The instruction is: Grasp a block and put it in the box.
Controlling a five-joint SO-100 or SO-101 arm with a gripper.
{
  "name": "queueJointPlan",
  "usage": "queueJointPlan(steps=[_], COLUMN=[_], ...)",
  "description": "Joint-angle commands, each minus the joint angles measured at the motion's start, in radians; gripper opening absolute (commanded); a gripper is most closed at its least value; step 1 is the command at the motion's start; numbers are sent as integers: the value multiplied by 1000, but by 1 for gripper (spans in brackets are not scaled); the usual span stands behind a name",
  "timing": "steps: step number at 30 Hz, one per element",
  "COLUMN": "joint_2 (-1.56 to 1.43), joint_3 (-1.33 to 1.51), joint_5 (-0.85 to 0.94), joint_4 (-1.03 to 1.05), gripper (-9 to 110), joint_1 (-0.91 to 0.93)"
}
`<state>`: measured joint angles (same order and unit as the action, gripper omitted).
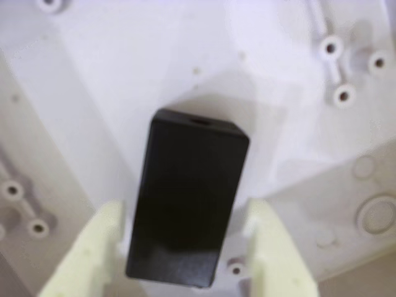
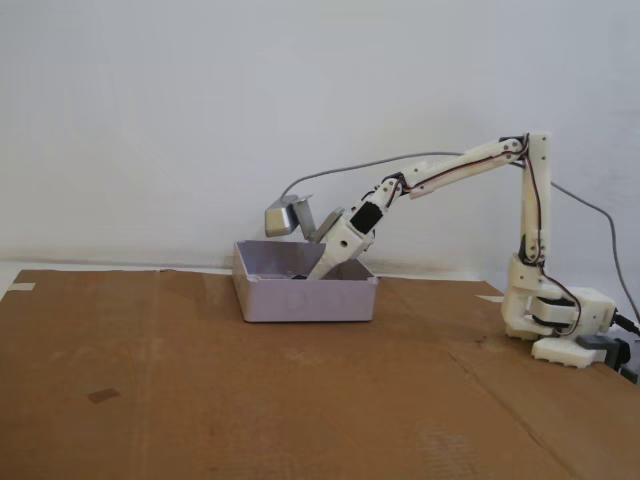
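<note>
A black rectangular block [image 1: 195,185] lies on the white floor of the box [image 1: 124,74]. My gripper [image 1: 184,213] is open, with its cream fingers [image 1: 93,253] on either side of the block's near end and a narrow gap showing on each side. In the fixed view the arm reaches down to the left, and the gripper [image 2: 306,271] dips inside the pale grey box [image 2: 305,298], whose front wall hides the fingertips and most of the block.
The box floor has moulded ribs and screw bosses [image 1: 337,68] around the block. The box stands on a brown cardboard sheet [image 2: 200,400]. The arm's base [image 2: 555,320] sits at the right, with a cable trailing off.
</note>
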<state>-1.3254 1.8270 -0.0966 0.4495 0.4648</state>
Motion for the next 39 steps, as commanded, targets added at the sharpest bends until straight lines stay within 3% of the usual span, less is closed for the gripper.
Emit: queueJointPlan(steps=[1,16,22,39], joint_2=[-35,-60,-150,-316], joint_3=[-97,-118,-124,-110], joint_5=[9,9,9,9], joint_4=[-15,-18,-12,-5], gripper=[23,22,13,12], joint_1=[-12,-31,-54,-69])
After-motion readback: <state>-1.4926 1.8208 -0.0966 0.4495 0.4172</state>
